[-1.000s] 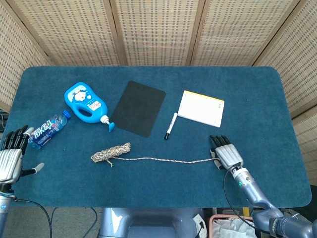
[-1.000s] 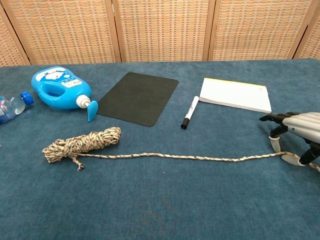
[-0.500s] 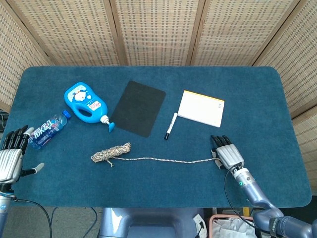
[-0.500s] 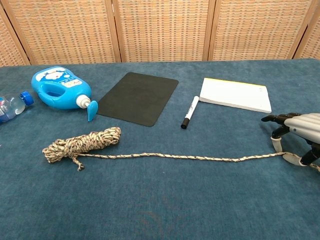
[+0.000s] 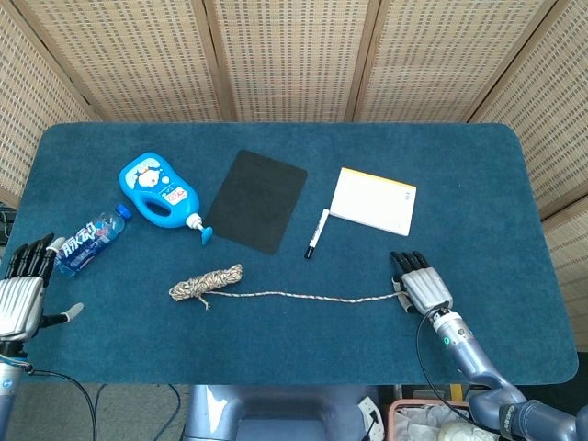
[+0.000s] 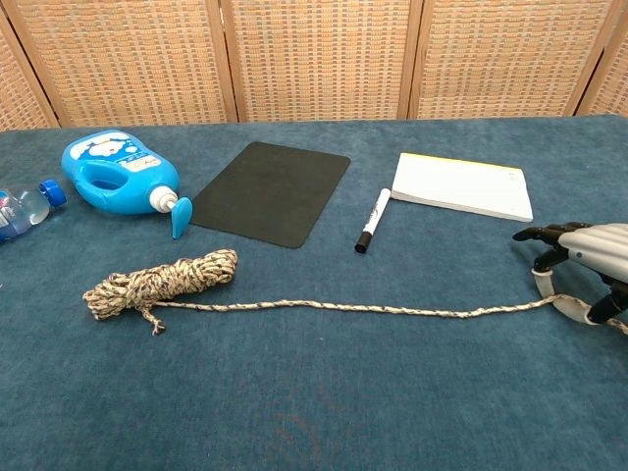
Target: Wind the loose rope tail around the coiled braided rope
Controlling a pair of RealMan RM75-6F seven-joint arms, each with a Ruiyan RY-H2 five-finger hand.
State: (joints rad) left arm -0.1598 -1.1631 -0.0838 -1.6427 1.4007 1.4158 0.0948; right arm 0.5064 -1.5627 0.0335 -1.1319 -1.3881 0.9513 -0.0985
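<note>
Coiled beige braided rope (image 5: 206,281) lies on blue carpeted surface (image 5: 459,184), its loose tail (image 6: 353,308) stretched straight rightward, ready for winding. Right hand (image 6: 581,272) pinches the tail's end; left hand (image 5: 20,292) rests open, holding nothing.

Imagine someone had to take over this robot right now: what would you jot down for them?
Right hand: at the far end of the loose rope tail, fingers arched over it; whether it is actually pinched cannot be told.
Left hand: open, holding nothing, at the table edge near the water bottle.
Coiled braided rope: lying on the blue table covering, tail stretched out straight.
Done: no winding.
Left: all of the winding.
</note>
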